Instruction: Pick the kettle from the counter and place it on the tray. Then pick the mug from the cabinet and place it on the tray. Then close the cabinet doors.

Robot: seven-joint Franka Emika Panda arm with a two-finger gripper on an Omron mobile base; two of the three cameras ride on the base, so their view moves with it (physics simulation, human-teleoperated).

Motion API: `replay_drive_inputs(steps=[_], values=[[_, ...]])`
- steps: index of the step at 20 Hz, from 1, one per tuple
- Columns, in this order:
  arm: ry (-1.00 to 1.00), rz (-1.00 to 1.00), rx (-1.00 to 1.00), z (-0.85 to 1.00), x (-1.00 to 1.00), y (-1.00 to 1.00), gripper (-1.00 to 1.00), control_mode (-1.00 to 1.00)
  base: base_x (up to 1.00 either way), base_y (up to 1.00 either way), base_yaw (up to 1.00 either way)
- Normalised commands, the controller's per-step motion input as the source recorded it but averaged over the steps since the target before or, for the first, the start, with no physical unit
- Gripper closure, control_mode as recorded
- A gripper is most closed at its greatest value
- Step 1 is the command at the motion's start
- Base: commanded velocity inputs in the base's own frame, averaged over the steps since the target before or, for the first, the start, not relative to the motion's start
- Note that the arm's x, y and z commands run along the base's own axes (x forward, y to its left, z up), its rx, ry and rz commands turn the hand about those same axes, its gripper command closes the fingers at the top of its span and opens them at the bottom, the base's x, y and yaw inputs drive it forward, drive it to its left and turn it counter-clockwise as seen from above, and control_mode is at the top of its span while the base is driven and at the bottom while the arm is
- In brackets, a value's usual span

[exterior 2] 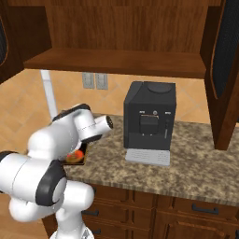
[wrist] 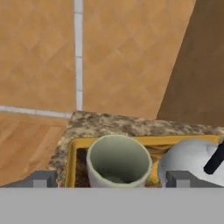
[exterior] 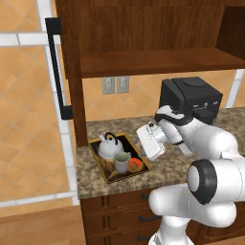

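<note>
on the tray (exterior: 106, 171) the mug (exterior: 121, 162) stands upright beside the kettle (exterior: 109, 146), the gripper (wrist: 112, 179) spread wide and backed off from it, seemingly not touching. it should rise straight up, clear of the rim, before turning to the cabinet doors (exterior: 53, 72).

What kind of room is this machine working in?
Most likely a home kitchen, computer-rendered: a speckled stone counter over wooden drawers, a black coffee machine, and a tray holding a kettle and mug.

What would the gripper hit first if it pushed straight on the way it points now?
Most likely the mug: it stands on the tray beyond the open gripper's fingertips. The kettle sits just to one side. Depth is hard to judge.
</note>
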Motion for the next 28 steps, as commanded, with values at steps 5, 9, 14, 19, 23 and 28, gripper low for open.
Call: replay_drive_inputs(steps=[5, 9, 14, 19, 23, 28], values=[[0.03, 0.0, -0.05, 0.74, -0.65, 0.0, -1.0, -1.0, 0.0, 0.0, 0.0], [0.0, 0.0, -0.14, 0.58, -0.57, 0.05, -1.0, -1.0, 0.0, 0.0, 0.0], [0.0, 0.0, -0.2, 0.46, -0.54, 0.18, -1.0, -1.0, 0.0, 0.0, 0.0], [-0.07, 0.0, -0.1, 0.54, -0.5, 0.1, -1.0, -1.0, 0.0, 0.0, 0.0], [-0.05, 0.08, -0.05, 0.47, -0.38, 0.08, -1.0, -1.0, 0.0, 0.0, 0.0], [0.0, 0.17, -0.06, 0.37, -0.28, 0.18, -1.0, -1.0, 0.0, 0.0, 0.0]])
